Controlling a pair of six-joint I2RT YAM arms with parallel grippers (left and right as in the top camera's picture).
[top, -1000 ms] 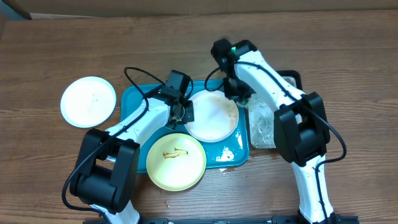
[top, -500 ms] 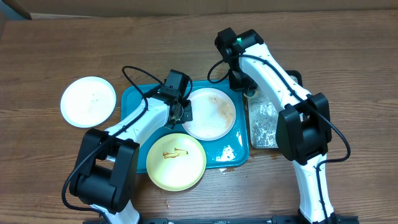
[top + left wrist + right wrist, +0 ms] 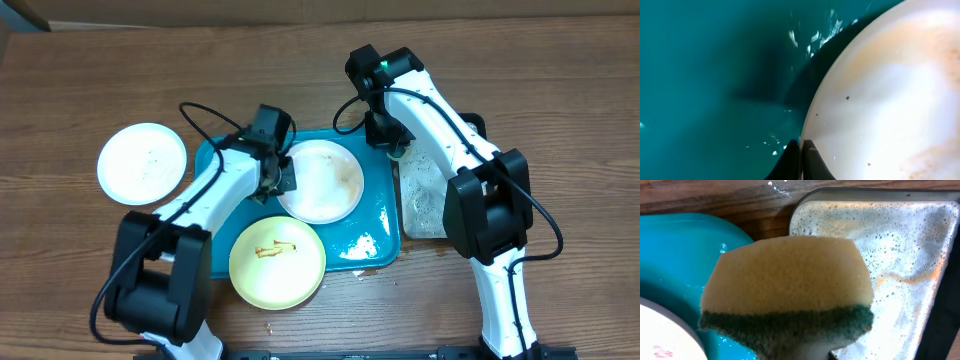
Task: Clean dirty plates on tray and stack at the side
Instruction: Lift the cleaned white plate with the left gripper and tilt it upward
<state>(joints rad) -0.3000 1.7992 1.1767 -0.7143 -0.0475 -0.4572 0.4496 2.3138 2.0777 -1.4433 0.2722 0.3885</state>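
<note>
Now: wood table (image 3: 560,80), wet tray (image 3: 378,215); left end effector (image 3: 801,156) pinches white plate (image 3: 322,182), right end effector (image 3: 390,137) grasps sponge (image 3: 790,280).

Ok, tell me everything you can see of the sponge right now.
The sponge is a thick block of porous yellow foam with a dark green scouring layer along its lower edge in the right wrist view. The right gripper is shut on it, its fingers mostly hidden behind it. It hangs over the strip of table between the teal tray and the black tray of foamy water, apparently touching neither. The rim of the white plate on the teal tray shows below it, lower left.
</note>
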